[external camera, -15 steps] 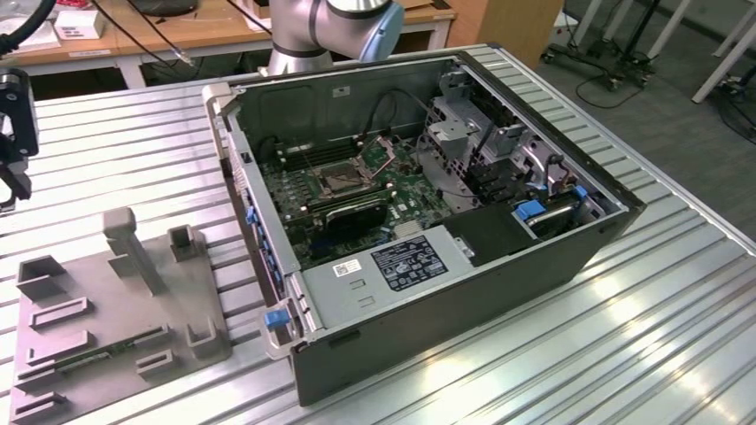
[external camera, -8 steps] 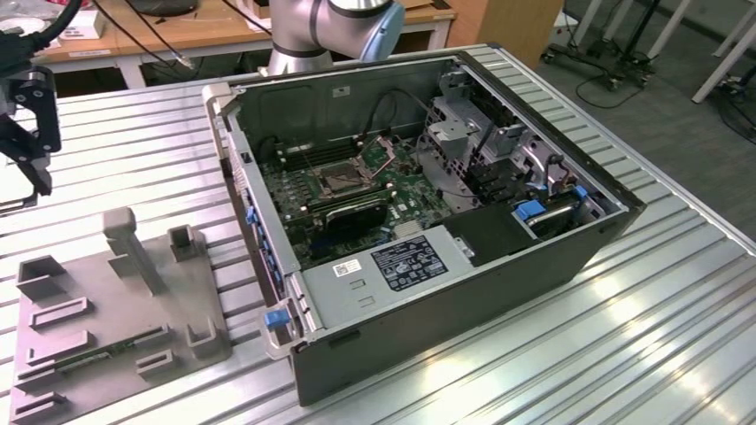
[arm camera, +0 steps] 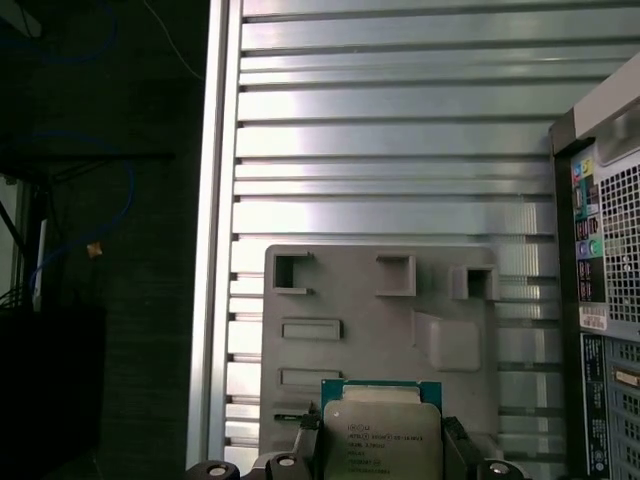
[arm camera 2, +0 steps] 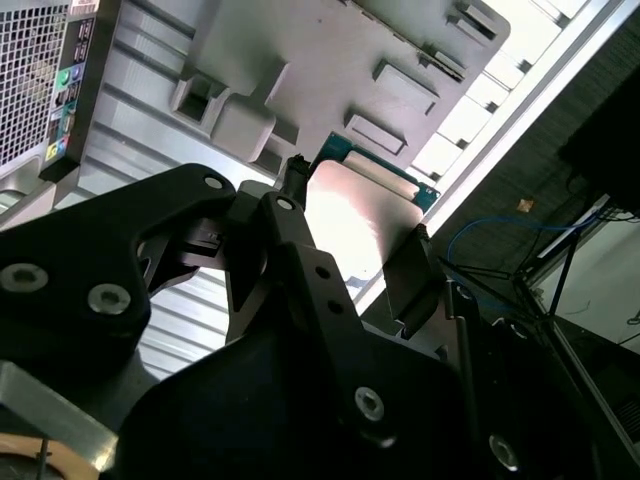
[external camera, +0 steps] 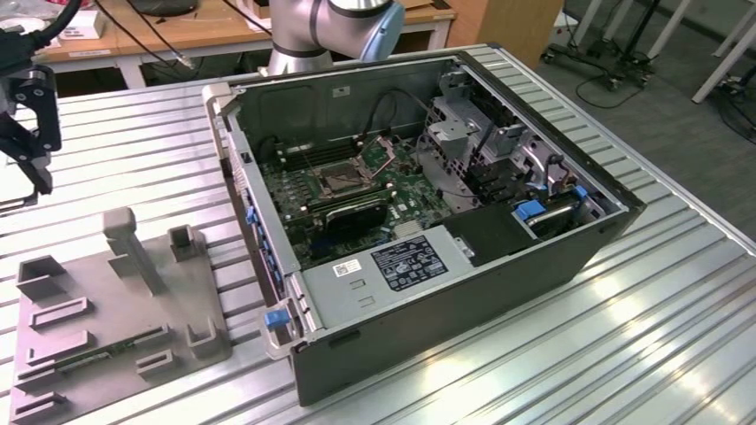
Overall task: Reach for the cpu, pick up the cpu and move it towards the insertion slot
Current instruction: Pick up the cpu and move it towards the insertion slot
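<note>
Fingers (arm camera 2: 300,250): pinching the cpu (arm camera 2: 360,220) by two opposite edges, one finger on each side.
Gripper (external camera: 34,173): raised at the exterior view's left, above the table (external camera: 614,354) and apart from the computer case (external camera: 473,292).
Cpu position: in the air over the gray tray (arm camera: 380,300), pale face toward the first wrist view, touching nothing but the fingers.
Insertion slot (external camera: 335,180): inside the open case, ringed by green board, well apart from the gripper.
Slip risk: the hold is on thin edges only, so a jolt could tilt or drop the cpu.
Collision risk: the case wall (external camera: 243,177) stands between gripper and slot, and a low path would likely clip it.
Landing risk: the metal bracket (external camera: 381,155) standing just beside the slot could catch a tilted corner.
</note>
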`<state>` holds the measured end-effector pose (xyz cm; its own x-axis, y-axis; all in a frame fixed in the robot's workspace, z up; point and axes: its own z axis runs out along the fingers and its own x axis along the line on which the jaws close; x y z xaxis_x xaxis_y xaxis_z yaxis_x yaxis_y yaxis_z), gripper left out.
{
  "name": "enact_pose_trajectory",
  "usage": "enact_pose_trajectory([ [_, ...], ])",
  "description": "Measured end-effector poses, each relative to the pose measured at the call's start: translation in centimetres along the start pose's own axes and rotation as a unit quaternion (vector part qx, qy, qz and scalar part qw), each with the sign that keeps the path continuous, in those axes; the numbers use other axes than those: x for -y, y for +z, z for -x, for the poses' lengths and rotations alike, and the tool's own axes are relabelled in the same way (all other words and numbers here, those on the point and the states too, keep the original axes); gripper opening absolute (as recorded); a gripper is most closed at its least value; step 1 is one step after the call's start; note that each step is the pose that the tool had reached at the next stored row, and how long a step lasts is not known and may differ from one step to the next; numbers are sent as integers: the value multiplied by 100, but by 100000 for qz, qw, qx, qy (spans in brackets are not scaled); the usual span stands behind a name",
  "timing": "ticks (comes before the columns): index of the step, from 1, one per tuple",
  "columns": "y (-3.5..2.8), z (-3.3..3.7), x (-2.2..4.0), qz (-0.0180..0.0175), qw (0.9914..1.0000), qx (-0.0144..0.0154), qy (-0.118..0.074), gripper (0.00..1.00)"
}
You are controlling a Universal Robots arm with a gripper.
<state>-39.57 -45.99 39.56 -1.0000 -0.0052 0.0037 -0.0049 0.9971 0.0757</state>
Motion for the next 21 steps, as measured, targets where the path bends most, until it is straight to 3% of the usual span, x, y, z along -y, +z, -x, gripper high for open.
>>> enact_pose_trajectory([
  [5,-26,5,-2,9,100000,13,-5,54],
  [21,-20,239,-1,8,100000,9,0,54],
])
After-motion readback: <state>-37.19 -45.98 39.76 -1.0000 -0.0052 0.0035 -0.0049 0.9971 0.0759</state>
